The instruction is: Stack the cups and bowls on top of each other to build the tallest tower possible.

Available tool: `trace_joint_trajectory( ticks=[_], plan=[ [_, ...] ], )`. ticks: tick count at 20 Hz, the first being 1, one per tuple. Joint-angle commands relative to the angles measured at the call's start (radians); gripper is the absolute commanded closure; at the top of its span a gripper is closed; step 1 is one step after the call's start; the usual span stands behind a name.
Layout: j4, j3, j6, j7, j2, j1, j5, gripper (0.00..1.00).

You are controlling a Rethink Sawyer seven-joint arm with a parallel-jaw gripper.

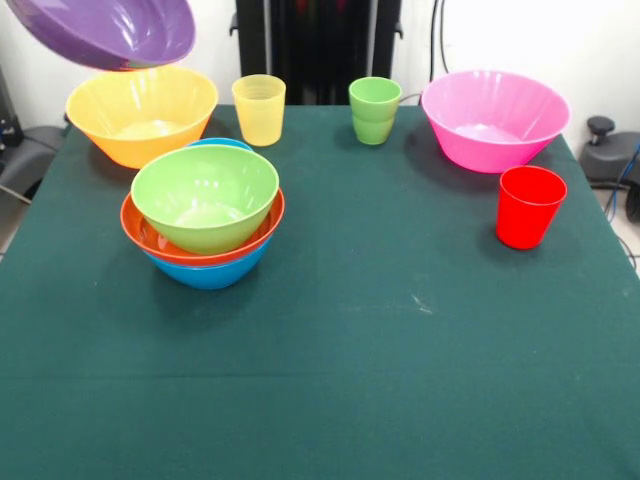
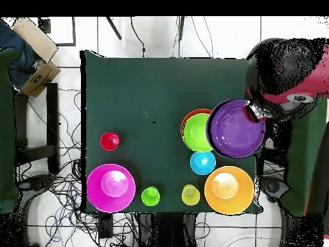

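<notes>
While the purple bowl (image 1: pixel 105 30) hangs tilted in the air above the edge of the green bowl, I see the jaws clamped on its rim in the overhead view. On the counter (image 1: pixel 350 330), the green bowl (image 1: pixel 204 195) sits nested in the red-orange bowl (image 1: pixel 150 238) and the big blue bowl (image 1: pixel 208 274). Pink bowl (image 1: pixel 494 118) and three cups stand apart.
</notes>
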Motion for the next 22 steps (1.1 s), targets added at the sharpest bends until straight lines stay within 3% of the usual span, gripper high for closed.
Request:
trace_joint_trajectory(
  ticks=[1,9,22],
  plan=[
    [0.166,-0.047,-0.089,0.083,-0.040,0.049,0.008,1.00],
    [0.248,-0.072,-0.155,0.157,-0.068,0.081,0.031,1.00],
    [0.261,-0.115,-0.178,0.154,-0.075,0.107,0.068,1.00]
  ],
)
